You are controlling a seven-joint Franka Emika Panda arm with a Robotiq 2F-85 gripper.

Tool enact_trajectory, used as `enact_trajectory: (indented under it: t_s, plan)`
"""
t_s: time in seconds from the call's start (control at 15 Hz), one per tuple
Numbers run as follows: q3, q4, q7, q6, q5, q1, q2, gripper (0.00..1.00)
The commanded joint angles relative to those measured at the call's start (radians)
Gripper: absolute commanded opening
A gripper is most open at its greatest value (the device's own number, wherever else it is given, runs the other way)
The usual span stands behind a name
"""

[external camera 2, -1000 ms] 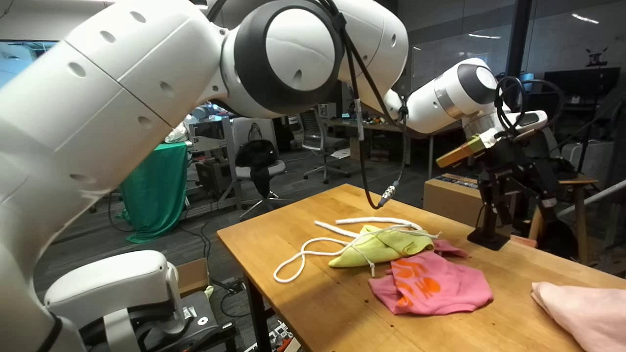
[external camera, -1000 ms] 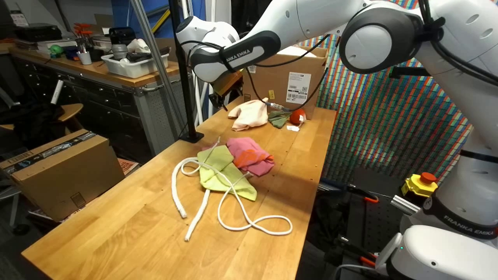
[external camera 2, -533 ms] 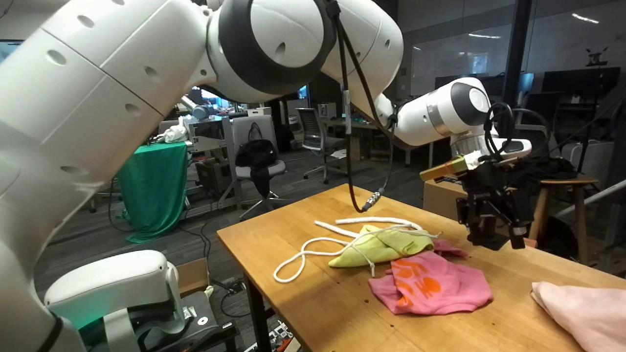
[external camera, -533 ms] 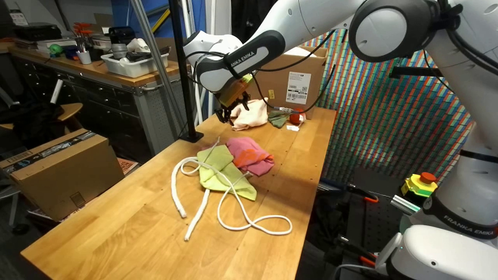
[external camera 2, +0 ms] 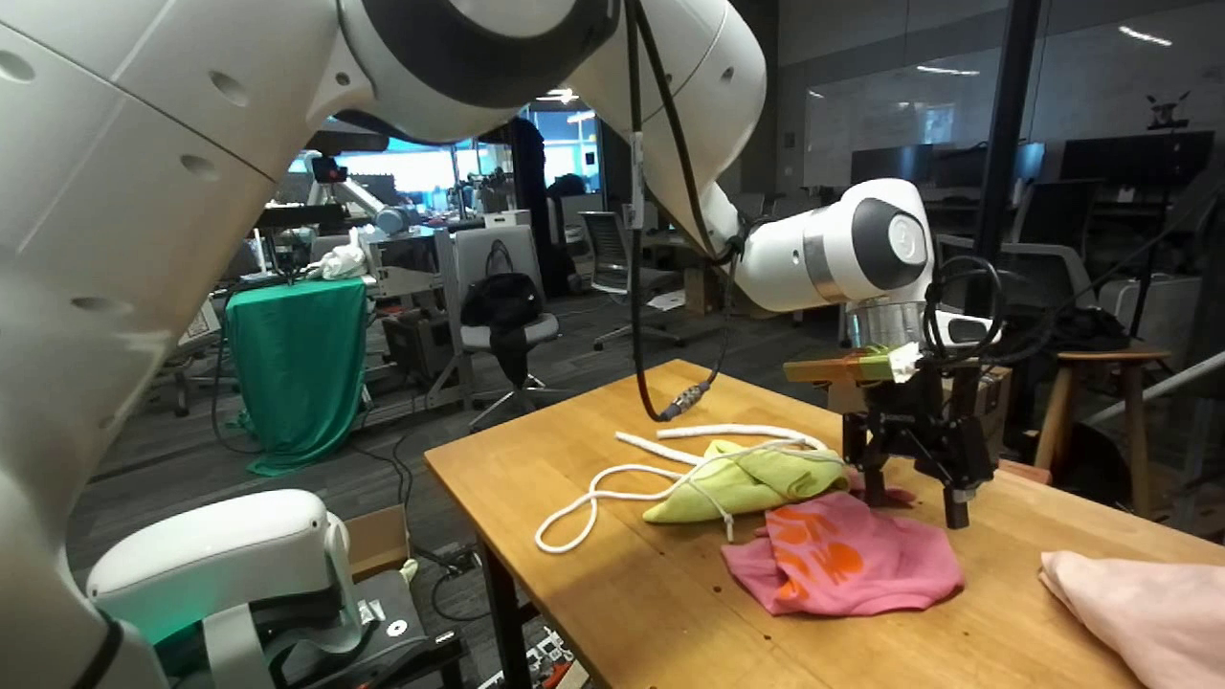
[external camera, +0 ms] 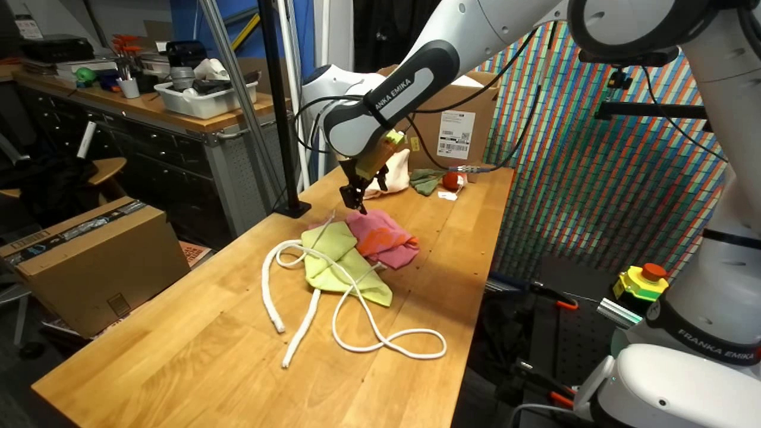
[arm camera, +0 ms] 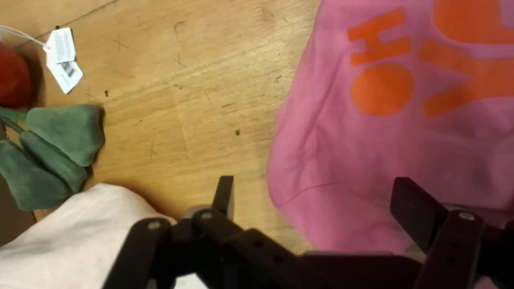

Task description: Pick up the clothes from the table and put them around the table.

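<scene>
since the pink cloth (external camera 2: 873, 565) was presumably to be gripped, the pincer (external camera 2: 916, 500) was held near its edge, spread and unladen.

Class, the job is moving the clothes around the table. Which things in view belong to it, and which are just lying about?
Belong:
yellow-green cloth
pink cloth
cream cloth
table
end effector

Lying about:
white rope
red round thing
green leaf-shaped pieces
labelled cardboard box

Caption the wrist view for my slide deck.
Open gripper above the edge of a pink cloth on a wooden table, cream cloth at lower left.
</scene>
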Motion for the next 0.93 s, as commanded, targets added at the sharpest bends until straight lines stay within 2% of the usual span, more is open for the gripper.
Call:
enact_trajectory:
  t_s: [0.0,0.27,0.53,0.87]
  plan:
    - [0.026,-0.177,-0.099,0.115,0.041,-0.024,-0.106,1.0]
    - [0.05,-0.282,-0.21,0.225,0.074,-0.042,-0.153,1.0]
    - [0.082,-0.349,-0.304,0.277,0.133,-0.059,-0.183,1.0]
    - [0.078,-0.387,-0.33,0.307,0.141,-0.051,-0.182,1.0]
